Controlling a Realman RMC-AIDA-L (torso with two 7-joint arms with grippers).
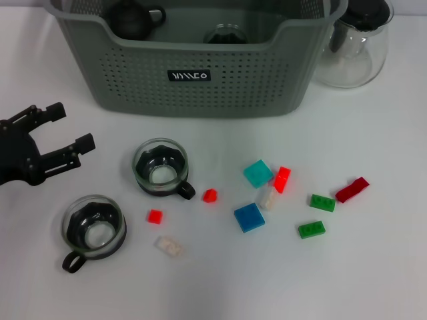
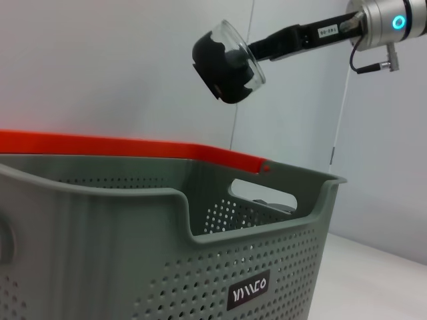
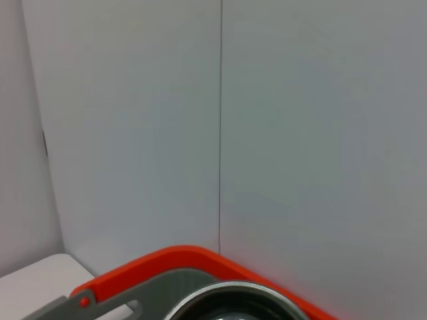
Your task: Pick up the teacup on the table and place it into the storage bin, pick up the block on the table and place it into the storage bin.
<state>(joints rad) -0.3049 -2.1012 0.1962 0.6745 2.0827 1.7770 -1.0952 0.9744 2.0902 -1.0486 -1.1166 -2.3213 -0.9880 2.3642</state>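
Observation:
The grey-green storage bin (image 1: 200, 93) stands at the back of the table; it also shows in the left wrist view (image 2: 133, 240). Two dark teacups (image 1: 137, 18) (image 1: 225, 33) show inside it. My right gripper (image 2: 252, 52) is shut on a glass teacup (image 2: 223, 63) and holds it tilted, high above the bin; the cup's rim shows in the right wrist view (image 3: 233, 293). Two more teacups (image 1: 160, 167) (image 1: 93, 227) stand on the table. My left gripper (image 1: 73, 127) is open and empty, left of them. Several small blocks lie in front, among them a red one (image 1: 210, 195) and a blue one (image 1: 249, 217).
A clear glass pot with a black lid (image 1: 353, 43) stands right of the bin. Other blocks lie scattered to the right: teal (image 1: 257, 173), green (image 1: 322, 203), dark red (image 1: 351, 190). A clear block (image 1: 170, 245) lies near the front.

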